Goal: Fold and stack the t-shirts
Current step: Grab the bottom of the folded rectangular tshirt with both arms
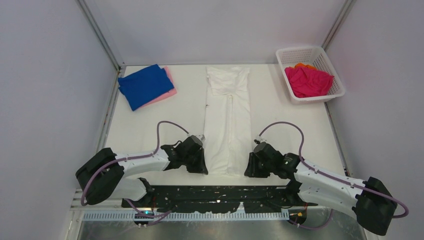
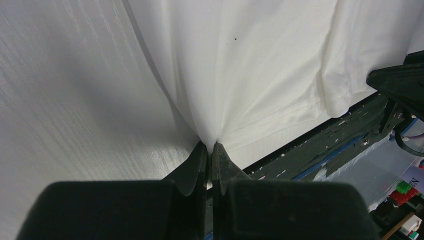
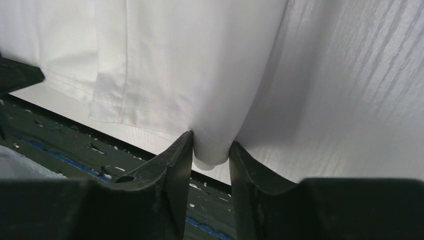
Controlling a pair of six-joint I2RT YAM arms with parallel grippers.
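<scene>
A white t-shirt (image 1: 227, 117) lies folded into a long narrow strip down the middle of the table, collar end far, hem near. My left gripper (image 1: 202, 167) is shut on the hem's left corner (image 2: 212, 135), the cloth puckering into the jaws (image 2: 210, 146). My right gripper (image 1: 248, 167) is closing on the hem's right corner (image 3: 212, 150), a thick fold lying between its fingers (image 3: 211, 145). A folded royal blue t-shirt (image 1: 142, 85) lies on a folded pale pink t-shirt (image 1: 170, 90) at the far left. A magenta t-shirt (image 1: 307, 81) and an orange t-shirt (image 1: 303, 65) sit crumpled in the basket.
The white mesh basket (image 1: 301, 54) stands at the far right corner. Grey walls close in the table on three sides. A black base plate (image 1: 215, 192) runs along the near edge under both arms.
</scene>
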